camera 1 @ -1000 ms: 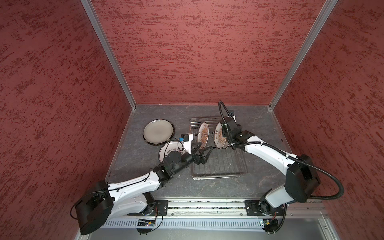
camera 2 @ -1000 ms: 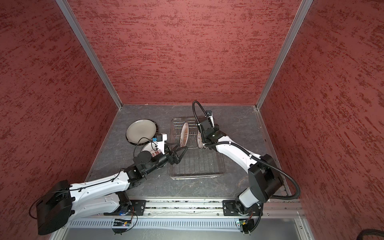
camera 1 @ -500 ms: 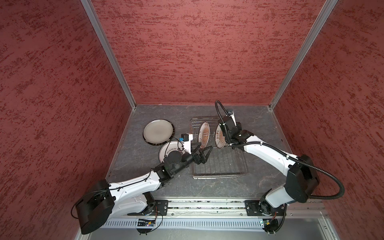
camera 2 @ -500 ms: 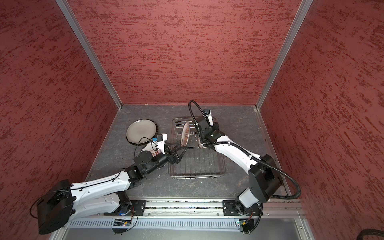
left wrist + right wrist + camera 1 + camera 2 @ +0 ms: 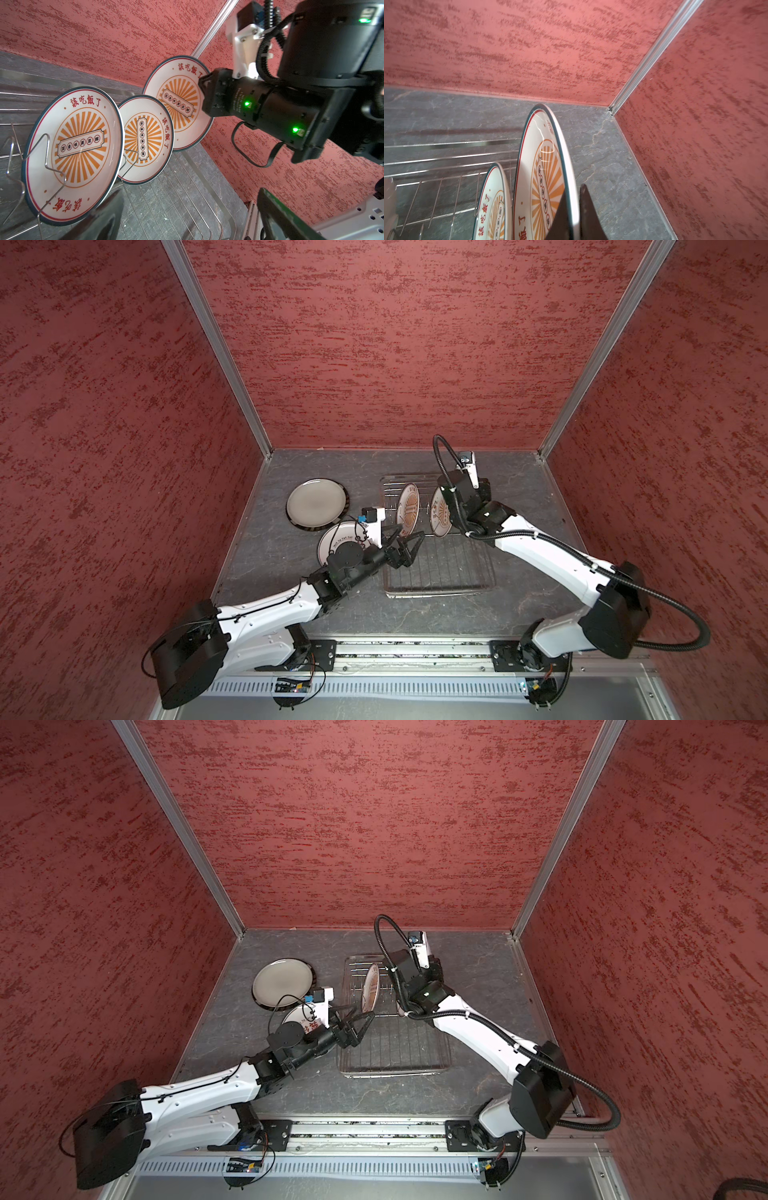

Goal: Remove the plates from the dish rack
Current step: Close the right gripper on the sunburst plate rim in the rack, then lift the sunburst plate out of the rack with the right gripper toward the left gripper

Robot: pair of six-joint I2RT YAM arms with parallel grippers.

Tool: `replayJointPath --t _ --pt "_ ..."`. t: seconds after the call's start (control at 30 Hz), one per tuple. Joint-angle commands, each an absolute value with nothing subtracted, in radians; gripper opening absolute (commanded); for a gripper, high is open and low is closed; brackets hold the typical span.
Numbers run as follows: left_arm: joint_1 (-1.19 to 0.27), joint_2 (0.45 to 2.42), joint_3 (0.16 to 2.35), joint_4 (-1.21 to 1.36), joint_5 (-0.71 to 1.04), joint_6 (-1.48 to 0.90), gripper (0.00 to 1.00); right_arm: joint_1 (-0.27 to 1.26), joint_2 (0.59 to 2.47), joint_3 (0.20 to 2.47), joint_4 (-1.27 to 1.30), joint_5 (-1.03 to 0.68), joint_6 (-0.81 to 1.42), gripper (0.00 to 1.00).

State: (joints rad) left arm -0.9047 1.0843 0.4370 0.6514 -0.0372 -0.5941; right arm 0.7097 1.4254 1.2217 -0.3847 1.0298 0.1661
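Observation:
The dish rack (image 5: 434,594) is a silver wire rack in the middle of the floor. My right gripper (image 5: 574,216) is shut on the rim of a white sunburst plate (image 5: 544,176), which it holds on edge above the rack's back end; in a top view this held plate (image 5: 439,512) is hidden behind the wrist. Two more sunburst plates (image 5: 74,145) (image 5: 145,139) stand upright between the prongs. My left gripper (image 5: 409,540) hangs open over the rack's left side, close to the nearest standing plate (image 5: 408,508), with nothing between its fingers.
A large dark-rimmed plate (image 5: 316,502) lies flat on the grey floor left of the rack. A small white plate with red characters (image 5: 341,536) lies next to it, partly under my left wrist. Red walls close in at the back and on both sides.
The right wrist has risen a little with the sunburst plate still in its grip. The left arm has hardly moved.

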Motion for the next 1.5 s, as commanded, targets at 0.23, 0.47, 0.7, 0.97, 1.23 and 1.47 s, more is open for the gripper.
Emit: replayJointPath --t 0.23,0.47,0.7,0.97,1.23,1.47 --pt "-0.908 1.041 0.413 0.683 -0.075 -0.619 1.0 0.774 1.139 1.087 -0.197 1.227 0.138 0.0" --pt "-0.908 0.998 0.375 0.705 -0.098 -0.621 0.99 0.788 0.974 0.933 0.024 1.124 0.079 0.0" --pt "-0.891 0.927 0.341 0.704 -0.071 -0.608 0.99 0.788 0.806 0.81 0.136 0.757 0.141 0.0" --pt "-0.808 0.844 0.288 0.713 0.066 -0.652 0.99 0.787 0.742 0.736 0.208 0.432 0.223 0.0" --pt "-0.726 0.769 0.252 0.702 0.217 -0.68 0.99 0.781 0.736 0.659 0.362 0.077 0.326 0.0" --pt "-0.716 0.734 0.23 0.717 0.242 -0.69 0.97 0.776 0.786 0.644 0.434 -0.089 0.394 0.0"
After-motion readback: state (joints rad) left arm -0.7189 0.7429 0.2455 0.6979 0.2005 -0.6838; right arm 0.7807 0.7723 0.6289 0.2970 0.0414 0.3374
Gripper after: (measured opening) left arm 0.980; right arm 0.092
